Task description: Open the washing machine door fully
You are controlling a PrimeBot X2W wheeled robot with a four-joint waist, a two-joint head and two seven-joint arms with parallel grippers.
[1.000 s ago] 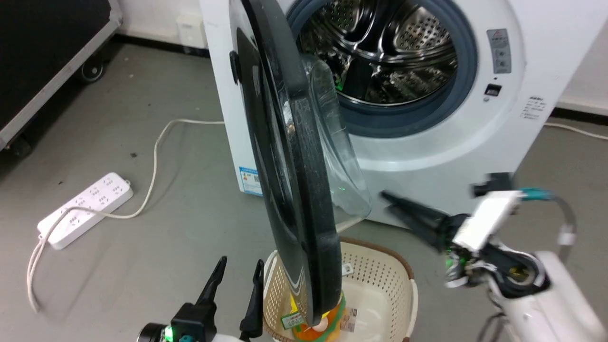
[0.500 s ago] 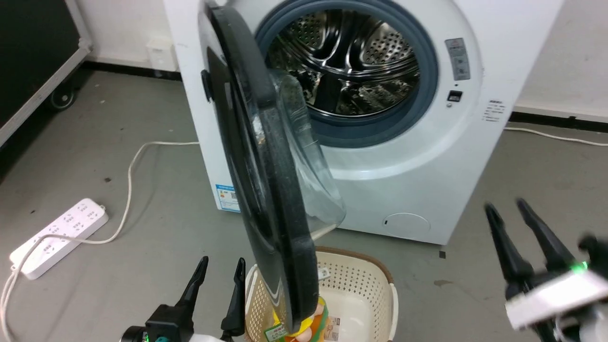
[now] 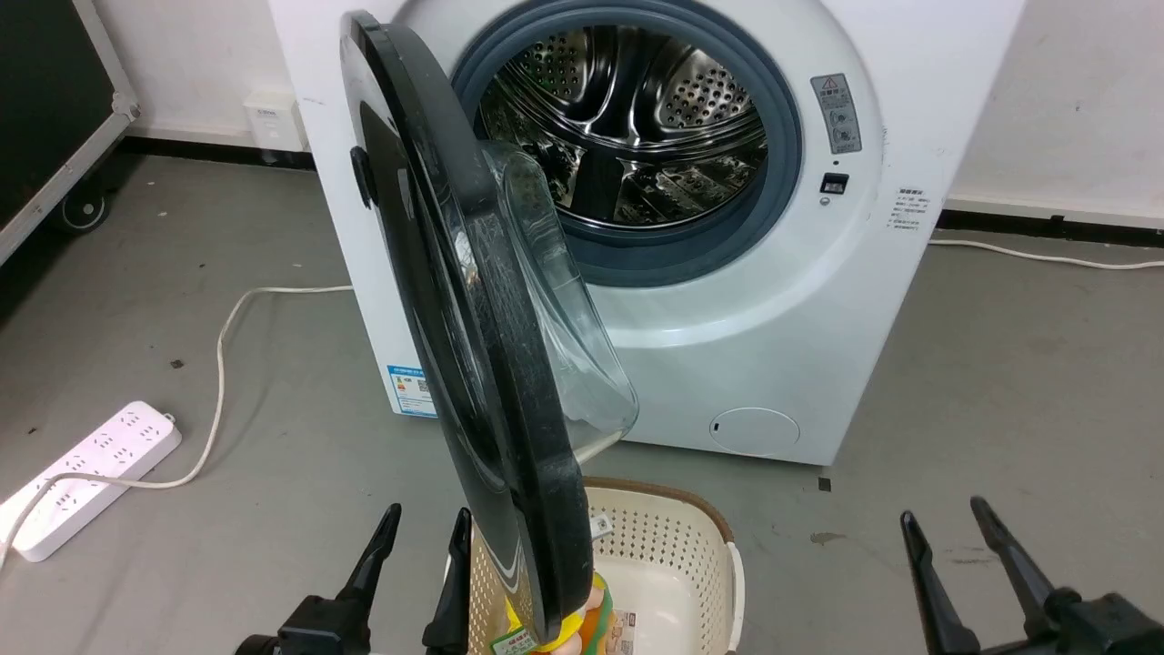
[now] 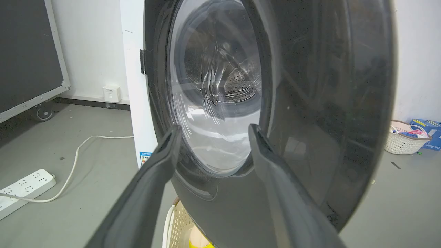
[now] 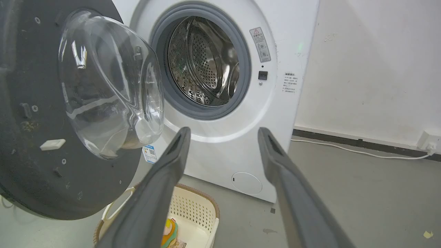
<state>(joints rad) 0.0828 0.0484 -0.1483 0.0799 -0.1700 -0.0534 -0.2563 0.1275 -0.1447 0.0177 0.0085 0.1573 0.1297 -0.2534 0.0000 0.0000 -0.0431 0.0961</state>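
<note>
The washing machine door (image 3: 473, 346) is a big black-rimmed disc with a clear glass bowl, swung out edge-on toward me from its hinge on the machine's left side. Its outer face fills the left wrist view (image 4: 310, 120), and its inner face with the bulging bowl shows at the left of the right wrist view (image 5: 51, 113). My left gripper (image 3: 427, 532) stands open at the bottom, just left of the door's lower rim, holding nothing. My right gripper (image 3: 941, 518) is open at the lower right, well clear of the door. The steel drum (image 3: 627, 127) lies exposed.
A cream perforated basket (image 3: 673, 546) with colourful packets sits on the floor under the door's lower edge. A white power strip (image 3: 86, 478) and its cable lie at the left. A black wheeled case (image 3: 45, 109) stands far left. Another small basket (image 4: 404, 139) sits by the wall.
The head camera has pulled back and shifted. My right gripper has moved sideways from beside the door's glass bowl to the lower right corner. The left gripper holds its place.
</note>
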